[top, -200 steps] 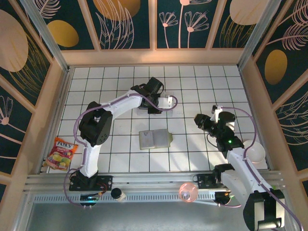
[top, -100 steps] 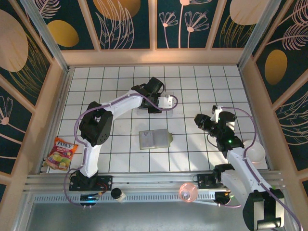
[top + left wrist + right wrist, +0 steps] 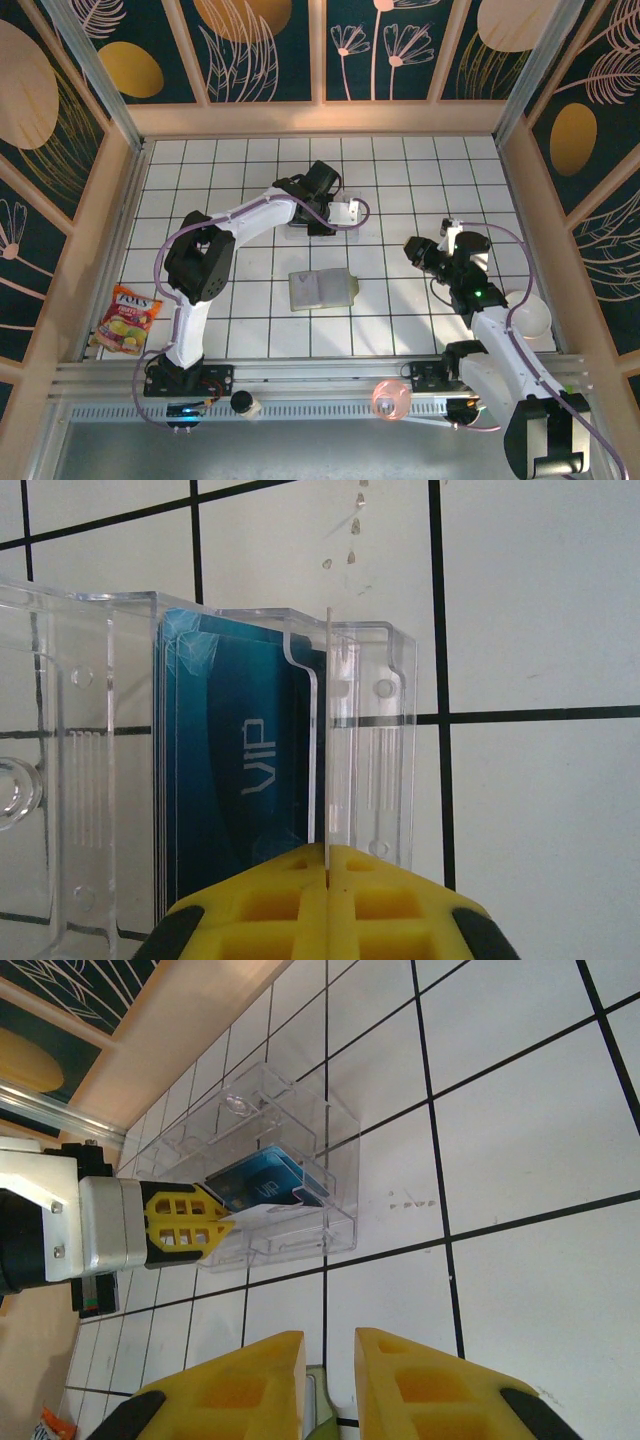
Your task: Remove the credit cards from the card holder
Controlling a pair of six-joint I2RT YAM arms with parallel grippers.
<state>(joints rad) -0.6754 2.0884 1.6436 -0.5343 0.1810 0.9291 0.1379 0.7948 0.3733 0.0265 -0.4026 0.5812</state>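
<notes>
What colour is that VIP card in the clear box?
The card is teal-blue with pale lettering; the left wrist view shows it best.

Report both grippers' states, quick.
Left gripper: closed on a thin white card at the clear box.
Right gripper: slightly open, holding nothing.

Bare tiles (image 3: 250,330) all round wallet (image 3: 322,289); left arm (image 3: 250,213) and clear box (image 3: 250,1125) block behind it; bowl (image 3: 530,318) far right.
</notes>
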